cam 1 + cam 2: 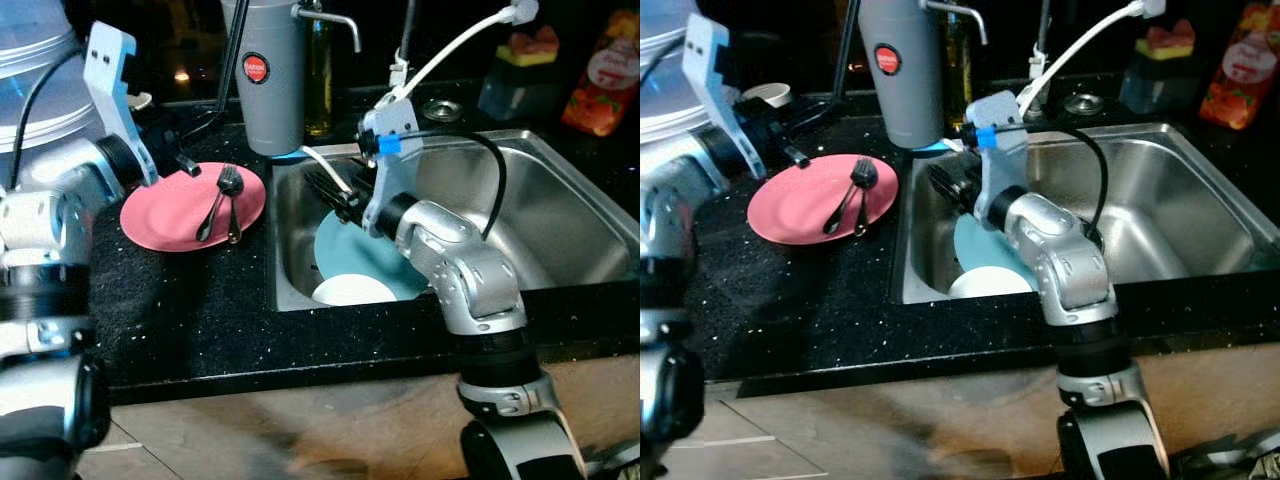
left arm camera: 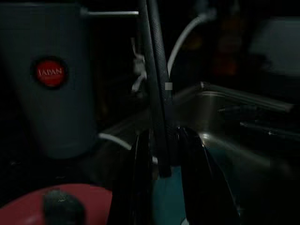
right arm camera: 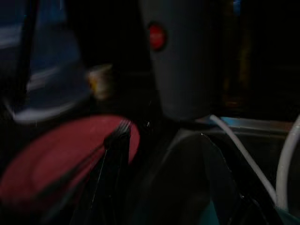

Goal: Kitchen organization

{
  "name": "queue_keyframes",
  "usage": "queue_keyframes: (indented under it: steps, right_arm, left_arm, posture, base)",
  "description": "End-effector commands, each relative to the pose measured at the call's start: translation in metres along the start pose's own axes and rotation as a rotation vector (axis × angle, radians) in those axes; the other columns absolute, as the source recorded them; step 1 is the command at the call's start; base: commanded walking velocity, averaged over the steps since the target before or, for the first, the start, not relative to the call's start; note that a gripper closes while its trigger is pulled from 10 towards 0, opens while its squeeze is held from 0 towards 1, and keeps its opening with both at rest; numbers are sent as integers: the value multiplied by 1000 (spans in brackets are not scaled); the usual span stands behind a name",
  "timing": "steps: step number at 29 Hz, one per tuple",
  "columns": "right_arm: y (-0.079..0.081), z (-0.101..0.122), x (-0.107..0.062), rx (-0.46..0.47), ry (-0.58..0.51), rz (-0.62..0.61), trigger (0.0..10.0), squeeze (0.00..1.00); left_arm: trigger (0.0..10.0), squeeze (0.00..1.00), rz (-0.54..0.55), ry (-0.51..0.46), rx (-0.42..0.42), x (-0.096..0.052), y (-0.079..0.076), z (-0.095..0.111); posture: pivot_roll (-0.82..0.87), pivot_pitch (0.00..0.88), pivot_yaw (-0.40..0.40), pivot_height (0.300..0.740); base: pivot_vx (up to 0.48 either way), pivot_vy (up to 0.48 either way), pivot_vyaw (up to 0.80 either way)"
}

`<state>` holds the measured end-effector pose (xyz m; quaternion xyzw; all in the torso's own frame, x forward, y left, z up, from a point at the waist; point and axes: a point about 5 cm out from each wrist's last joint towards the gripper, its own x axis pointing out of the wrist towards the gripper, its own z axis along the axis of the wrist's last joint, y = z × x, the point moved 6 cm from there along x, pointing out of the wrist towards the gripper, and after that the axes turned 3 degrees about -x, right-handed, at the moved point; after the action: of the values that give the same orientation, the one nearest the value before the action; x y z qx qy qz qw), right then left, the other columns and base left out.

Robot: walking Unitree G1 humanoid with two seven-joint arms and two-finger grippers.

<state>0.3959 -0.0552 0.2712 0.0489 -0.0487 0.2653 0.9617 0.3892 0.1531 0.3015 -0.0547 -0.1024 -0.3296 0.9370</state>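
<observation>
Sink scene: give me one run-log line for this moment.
right gripper: over sink, above teal plate | left gripper: above worktop, holding black chopsticks | fork, spoon: on pink plate | white bowl: in sink

A grey canister [image 1: 268, 75] with a red label stood on the black worktop [image 1: 190, 310] behind the sink. An orange packet [image 1: 602, 85] leaned at the far right.

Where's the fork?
The fork lies on the pink plate on the dark counter, left of the sink, near the grey jug.
</observation>
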Motion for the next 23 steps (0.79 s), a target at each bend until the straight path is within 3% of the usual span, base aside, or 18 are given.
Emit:
queue_keyframes:
  steps: [1, 2, 3, 4, 12, 13, 14, 15, 23]
  right_arm:
    - [5, 6, 2, 80, -34, 15, 10000, 239]
    - [5, 6, 2, 80, -34, 15, 10000, 239]
    - [8, 8, 2, 103, -43, 24, 10000, 890]
    - [10, 10, 2, 132, -54, 32, 10000, 1000]
    - [25, 22, 1, 217, -96, 102, 10000, 1000]
    - [38, 26, 0, 208, -104, 165, 10000, 733]
    - [42, 27, -1, 205, -105, 181, 10000, 733]
    - [44, 29, -1, 215, -110, 188, 10000, 0]
    - [46, 33, 0, 253, -109, 205, 10000, 0]
  left_arm:
    - [0, 0, 17, -31, -26, 0, -7, -5]
    - [0, 0, 17, -31, -26, 0, -7, -5]
    - [0, 0, 17, -33, -36, 1, -11, -9]
    - [0, 0, 15, -17, -36, 1, -15, -15]
    - [0, 0, 3, 64, -13, -2, -31, -33]
    - [0, 0, -34, 119, 12, -5, -41, -43]
    - [0, 0, -45, 135, 19, -6, -44, -46]
    - [0, 0, -49, 151, 27, -7, -46, -49]
    - [0, 0, -65, 169, 35, -8, -53, -52]
  posture:
    - [23, 22, 60, 740]
    - [23, 22, 60, 740]
    - [23, 22, 60, 740]
    - [21, 24, 62, 740]
    - [24, 28, 66, 740]
    - [28, 26, 63, 740]
    - [28, 26, 63, 740]
    - [28, 26, 63, 740]
    - [27, 20, 63, 740]
  base:
    - [0, 0, 0]
    - [0, 0, 0]
    - [0, 0, 0]
    - [0, 0, 0]
    - [0, 0, 0]
    - [0, 0, 0]
    - [0, 0, 0]
    - [0, 0, 0]
    - [0, 0, 0]
